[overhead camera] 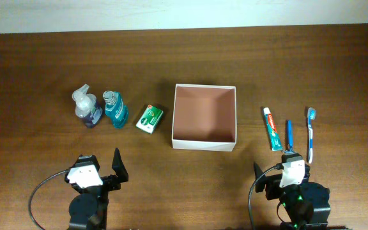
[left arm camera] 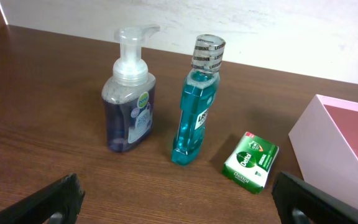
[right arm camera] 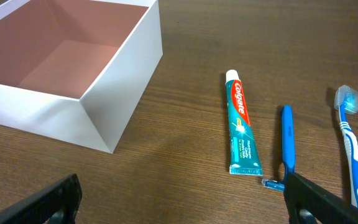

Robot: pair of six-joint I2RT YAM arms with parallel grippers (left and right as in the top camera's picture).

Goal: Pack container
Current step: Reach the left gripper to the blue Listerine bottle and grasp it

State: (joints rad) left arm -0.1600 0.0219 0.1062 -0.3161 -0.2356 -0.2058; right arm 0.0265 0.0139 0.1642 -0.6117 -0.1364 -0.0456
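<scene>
The container (overhead camera: 204,144) is a square shallow white-walled box with a pinkish-brown inside, empty, at the table's middle; it also shows in the left wrist view (left arm camera: 316,134) and the right wrist view (right arm camera: 129,81). Left of it stand a soap pump bottle (overhead camera: 87,107) (left arm camera: 129,93), a teal mouthwash bottle (overhead camera: 114,108) (left arm camera: 195,99) and a green-and-white soap carton (overhead camera: 149,119) (left arm camera: 251,162). Right of it lie a toothpaste tube (overhead camera: 272,128) (right arm camera: 241,122), a blue razor (overhead camera: 289,135) (right arm camera: 287,138) and a toothbrush (overhead camera: 310,133) (right arm camera: 349,140). My left gripper (left arm camera: 179,208) and right gripper (right arm camera: 185,208) are open, empty, near the front edge.
The dark wooden table (overhead camera: 184,64) ends at a light wall at the back. The items stand in a row either side of the box, with bare wood between them and the grippers.
</scene>
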